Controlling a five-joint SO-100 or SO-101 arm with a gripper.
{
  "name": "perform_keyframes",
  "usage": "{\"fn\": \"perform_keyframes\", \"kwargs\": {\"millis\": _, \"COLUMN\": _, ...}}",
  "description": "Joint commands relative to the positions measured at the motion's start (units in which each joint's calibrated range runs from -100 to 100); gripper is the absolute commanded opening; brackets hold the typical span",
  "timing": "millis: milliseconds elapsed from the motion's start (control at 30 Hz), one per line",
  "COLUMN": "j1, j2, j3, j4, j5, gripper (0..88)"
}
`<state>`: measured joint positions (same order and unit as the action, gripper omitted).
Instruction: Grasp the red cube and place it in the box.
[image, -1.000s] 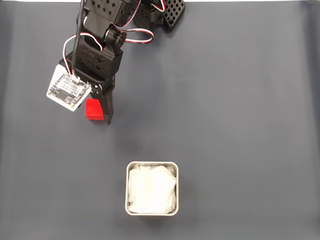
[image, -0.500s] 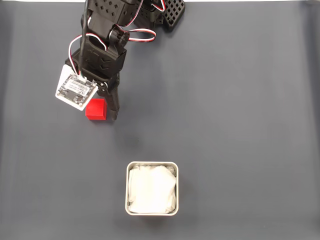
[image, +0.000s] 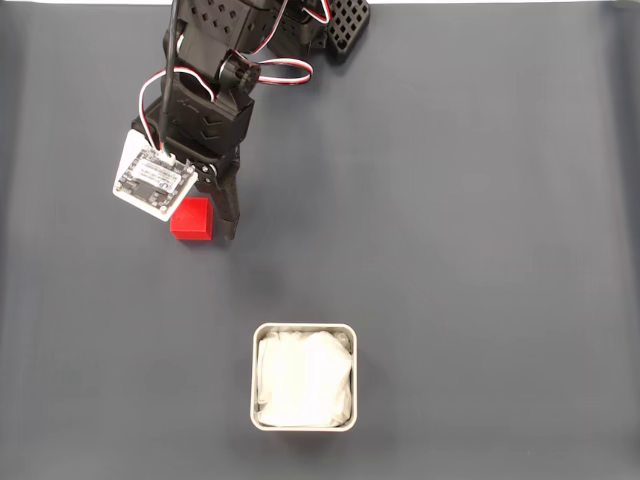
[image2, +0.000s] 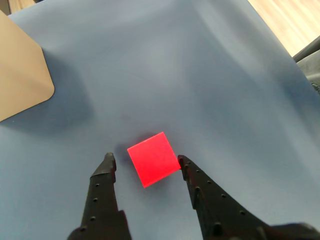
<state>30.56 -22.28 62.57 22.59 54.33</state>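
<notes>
In the fixed view the red cube rests on the dark mat at the upper left, well up and left of the box. That box is square, pale grey and lined with wrinkly white material. My gripper points down over the cube, and one black finger stands just right of it. The wrist view has the cube on the mat between the two black fingers of the open gripper. The right fingertip is at the cube's corner; the left one stands a little apart. The box's outer wall is at the upper left.
The arm's base sits at the mat's top edge, and a white camera board hangs over the cube's upper left. Dark mat spreads right and below. In the wrist view the mat's edge and a wood floor lie upper right.
A second ago the gripper was slightly further left; it shifted right, so the visible finger stands further right of the cube. Since half a second ago almost nothing has moved. The cube stays put.
</notes>
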Motion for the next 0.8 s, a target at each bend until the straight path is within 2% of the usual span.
{"fn": "perform_keyframes", "kwargs": {"millis": 0, "j1": -0.3, "j2": -1.1, "j3": -0.2, "j4": -1.0, "j5": 0.0, "gripper": 29.5}}
{"fn": "perform_keyframes", "kwargs": {"millis": 767, "j1": -2.7, "j2": -4.2, "j3": 1.0, "j4": -0.6, "j5": -0.9, "gripper": 29.6}}
